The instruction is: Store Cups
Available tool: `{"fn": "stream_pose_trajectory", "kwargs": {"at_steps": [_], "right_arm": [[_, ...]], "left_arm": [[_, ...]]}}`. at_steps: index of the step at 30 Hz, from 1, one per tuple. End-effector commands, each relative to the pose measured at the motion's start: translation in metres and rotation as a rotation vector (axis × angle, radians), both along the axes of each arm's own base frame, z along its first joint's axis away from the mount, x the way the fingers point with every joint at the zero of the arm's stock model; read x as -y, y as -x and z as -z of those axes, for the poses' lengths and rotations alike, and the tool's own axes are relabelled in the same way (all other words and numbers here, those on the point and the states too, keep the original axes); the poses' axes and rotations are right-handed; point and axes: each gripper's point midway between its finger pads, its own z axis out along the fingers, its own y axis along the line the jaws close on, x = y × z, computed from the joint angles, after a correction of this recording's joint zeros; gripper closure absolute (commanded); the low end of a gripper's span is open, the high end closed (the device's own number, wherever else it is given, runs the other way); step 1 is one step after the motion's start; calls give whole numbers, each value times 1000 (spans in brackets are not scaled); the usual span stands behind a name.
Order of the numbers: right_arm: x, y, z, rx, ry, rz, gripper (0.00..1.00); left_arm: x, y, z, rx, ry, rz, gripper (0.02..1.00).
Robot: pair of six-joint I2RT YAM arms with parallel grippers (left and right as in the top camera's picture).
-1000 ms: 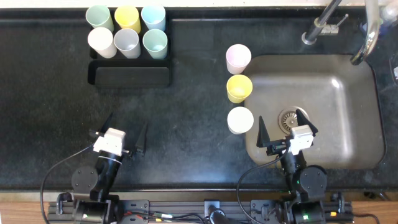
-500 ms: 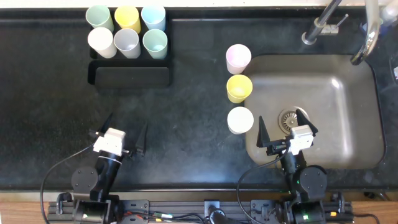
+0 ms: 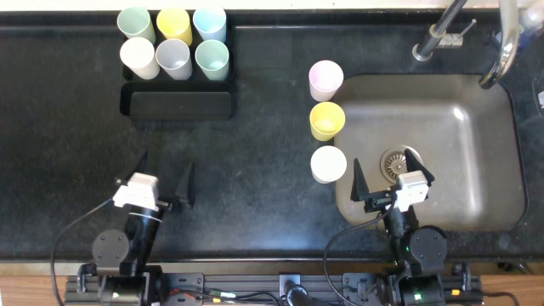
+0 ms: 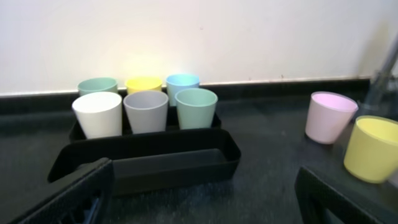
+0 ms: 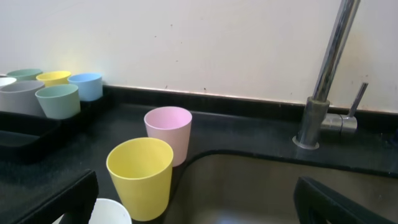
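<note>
Well, three cups (image 3: 327, 120) hug the sink rim (image 3: 408, 76).

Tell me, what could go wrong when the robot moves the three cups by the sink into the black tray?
1. The pink cup, yellow cup and white cup stand close together at the rim of the sink. Grabbing one might bump a neighbour into the basin.
2. The free row of the tray lies right beside the grey cup and its neighbours. A cup lowered carelessly could knock them over.
</note>
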Motion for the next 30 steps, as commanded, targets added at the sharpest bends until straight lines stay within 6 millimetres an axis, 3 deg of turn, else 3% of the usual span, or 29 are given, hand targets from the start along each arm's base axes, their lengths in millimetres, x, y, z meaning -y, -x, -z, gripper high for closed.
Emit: {"fn": "stream_pose_trajectory", "kwargs": {"at_steps": [1, 5, 9, 14, 16, 20, 22, 23, 30], "right_arm": [[1, -1, 4, -4, -4, 6, 3], [1, -1, 4, -3, -4, 6, 5], [1, -1, 4, -4, -4, 6, 5], [1, -1, 4, -4, -4, 6, 3], [1, -1, 4, -3, -4, 6, 3], [1, -1, 4, -4, -4, 6, 3], [1, -1, 4, -3, -4, 6, 3], [1, -1, 4, -3, -4, 6, 3], [1, -1, 4, -4, -4, 6, 3]], "left_arm": [[-5, -12, -75, -53, 72, -19, 18], [-1, -48, -134, -293, 82, -18, 18], [13, -86, -179, -506, 57, -27, 18], [58, -132, -203, -668, 87, -83, 18], [83, -146, -198, -727, 84, -106, 18], [139, -165, -170, -857, 58, -114, 18], [170, -171, -149, -922, 35, -99, 18], [190, -176, -129, -971, 26, -102, 18], [242, -194, -49, -1100, -31, -139, 18]]}}
